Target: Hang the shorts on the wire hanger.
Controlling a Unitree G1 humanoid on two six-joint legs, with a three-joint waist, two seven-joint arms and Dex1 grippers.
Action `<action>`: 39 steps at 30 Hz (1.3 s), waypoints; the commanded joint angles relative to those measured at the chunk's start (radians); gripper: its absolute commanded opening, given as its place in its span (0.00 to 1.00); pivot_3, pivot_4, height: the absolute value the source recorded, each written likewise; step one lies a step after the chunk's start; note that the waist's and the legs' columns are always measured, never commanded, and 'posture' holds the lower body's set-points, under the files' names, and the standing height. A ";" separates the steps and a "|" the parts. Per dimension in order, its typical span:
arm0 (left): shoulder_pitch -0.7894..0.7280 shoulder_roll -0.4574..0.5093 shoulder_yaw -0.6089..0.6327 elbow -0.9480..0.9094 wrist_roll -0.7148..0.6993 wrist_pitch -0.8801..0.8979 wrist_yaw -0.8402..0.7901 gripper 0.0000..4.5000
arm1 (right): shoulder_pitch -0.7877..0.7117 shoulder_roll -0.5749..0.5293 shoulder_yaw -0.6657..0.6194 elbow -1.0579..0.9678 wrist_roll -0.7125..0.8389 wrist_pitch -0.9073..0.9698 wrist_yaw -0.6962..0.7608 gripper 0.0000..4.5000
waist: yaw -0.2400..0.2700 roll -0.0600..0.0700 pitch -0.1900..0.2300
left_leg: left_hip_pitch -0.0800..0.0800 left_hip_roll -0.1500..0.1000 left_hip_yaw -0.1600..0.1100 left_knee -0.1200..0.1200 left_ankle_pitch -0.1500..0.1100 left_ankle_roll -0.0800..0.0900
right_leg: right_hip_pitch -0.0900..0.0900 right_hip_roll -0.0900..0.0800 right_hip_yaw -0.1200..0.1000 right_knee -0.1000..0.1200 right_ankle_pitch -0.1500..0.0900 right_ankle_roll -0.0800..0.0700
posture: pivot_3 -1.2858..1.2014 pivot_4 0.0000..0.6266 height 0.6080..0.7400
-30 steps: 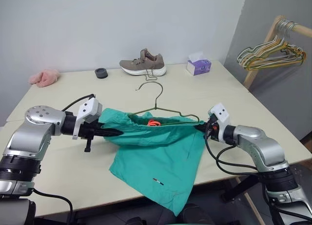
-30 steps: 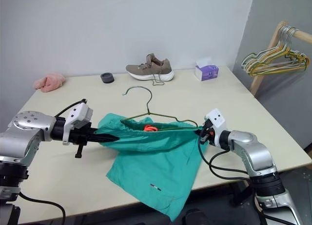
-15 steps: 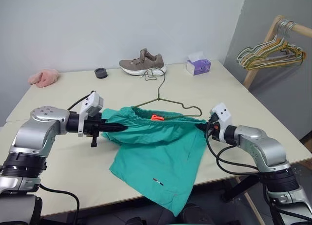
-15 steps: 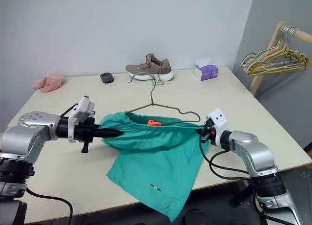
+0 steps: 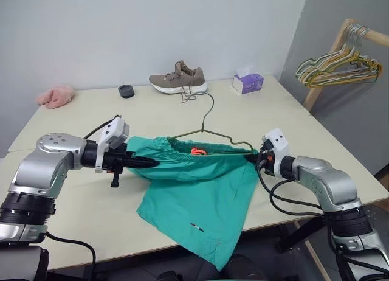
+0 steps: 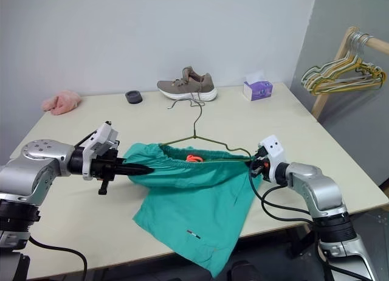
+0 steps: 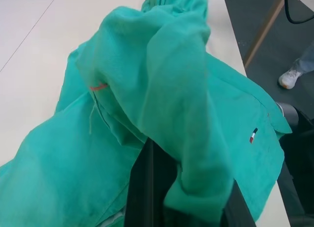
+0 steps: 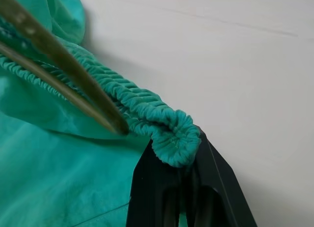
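Left eye view: both grippers, left gripper [image 5: 151, 163] and right gripper [image 5: 254, 157], pinch opposite ends of the shorts' [image 5: 194, 199] waistband above the table [image 5: 292, 120], the wire hanger [image 5: 206, 130] threaded inside; light, limp fabric seems best gripped by the elastic.

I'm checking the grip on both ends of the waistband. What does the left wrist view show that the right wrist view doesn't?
Left wrist view: the left pincer shut on bunched fabric, the small flag label, an orange tag, a person's shoe on the floor. Right wrist view: the right pincer shut on the gathered waistband, with the wire hanger running alongside it. Both: the shorts and the table.
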State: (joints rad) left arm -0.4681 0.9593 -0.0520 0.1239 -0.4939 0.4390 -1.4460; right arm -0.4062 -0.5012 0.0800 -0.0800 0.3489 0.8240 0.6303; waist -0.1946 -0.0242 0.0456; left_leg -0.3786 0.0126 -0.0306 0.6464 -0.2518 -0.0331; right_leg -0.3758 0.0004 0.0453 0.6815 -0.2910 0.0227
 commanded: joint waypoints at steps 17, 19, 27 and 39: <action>-0.057 0.012 0.086 0.153 0.071 -0.096 0.082 0.00 | 0.050 -0.134 -0.021 -0.060 -0.053 -0.067 0.001 0.01 | 0.000 0.000 0.000 | 0.000 0.000 0.000 0.000 0.000 0.000 | 0.000 0.000 0.000 0.000 0.000 0.000 | 0.44 0.00 1.00; -0.068 -0.004 0.104 0.145 0.031 -0.042 0.093 0.00 | 0.058 -0.140 -0.006 -0.068 -0.055 -0.081 0.006 0.01 | 0.000 0.000 0.000 | -0.001 0.000 0.000 0.000 0.000 0.000 | 0.000 0.000 0.000 0.000 0.000 0.000 | 0.44 0.00 1.00; -0.011 0.028 0.093 0.110 0.030 -0.016 0.065 0.00 | 0.081 -0.186 0.049 -0.071 -0.117 -0.199 0.017 0.01 | -0.001 0.000 0.000 | -0.001 0.001 0.001 0.000 0.000 0.000 | -0.001 0.000 0.001 0.000 0.000 0.000 | 0.44 0.00 1.00; 0.025 0.054 0.036 0.126 0.162 -0.177 0.077 0.00 | 0.094 -0.277 0.087 -0.156 -0.142 -0.280 0.125 0.01 | 0.001 0.000 0.000 | -0.001 0.000 0.001 0.000 0.000 0.000 | -0.002 0.000 0.001 0.000 0.000 0.000 | 0.44 0.00 1.00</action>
State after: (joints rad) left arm -0.4339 0.9625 -0.0564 0.2040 -0.3827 0.2912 -1.4050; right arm -0.3197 -0.7326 0.2162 -0.2404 0.2460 0.5278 0.7520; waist -0.1934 -0.0239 0.0458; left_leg -0.3798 0.0130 -0.0297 0.6466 -0.2518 -0.0331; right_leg -0.3776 0.0007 0.0460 0.6815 -0.2910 0.0228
